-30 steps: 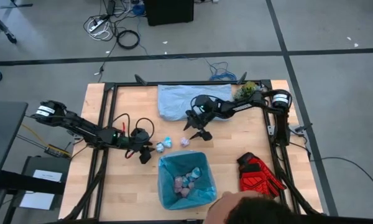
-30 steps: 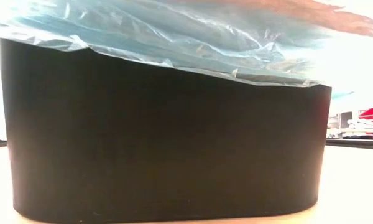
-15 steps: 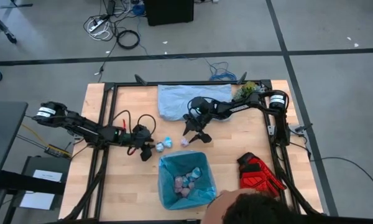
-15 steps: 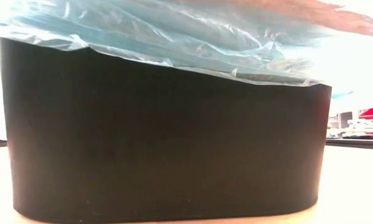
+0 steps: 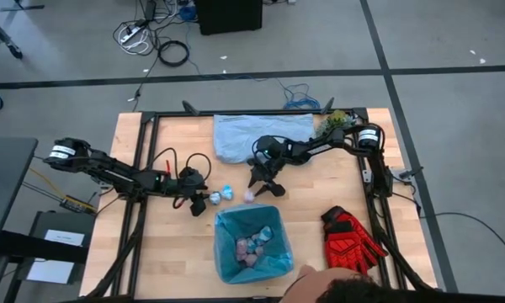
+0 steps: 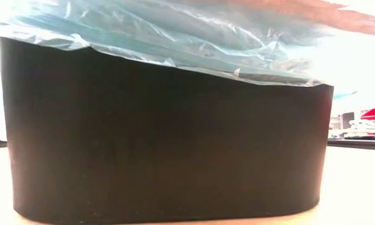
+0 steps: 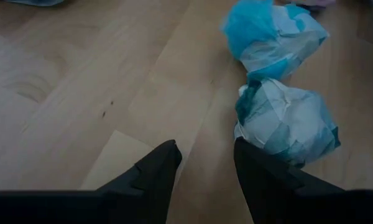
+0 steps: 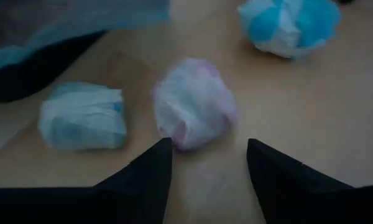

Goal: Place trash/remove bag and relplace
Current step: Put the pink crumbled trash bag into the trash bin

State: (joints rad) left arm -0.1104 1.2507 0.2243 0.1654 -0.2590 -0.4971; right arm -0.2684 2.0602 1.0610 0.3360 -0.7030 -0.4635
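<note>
grey floor [image 5: 454, 50] around the wooden table [image 5: 177, 244]
dark tape lines [image 5: 236, 77] cross it, loose cables [image 5: 156, 38] near a black box [image 5: 228, 14].

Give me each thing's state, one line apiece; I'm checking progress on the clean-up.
Bin: upright, lined.
Bag: in the bin, open, rim folded over.
Wads in bin: several, resting inside.
Pink wad: on the table, between the right gripper's fingers.
Blue-white wads: on the table, loose.
Right gripper: open, over the pink wad.
Left gripper: open, beside a wad.
Red glove: lying flat.
</note>
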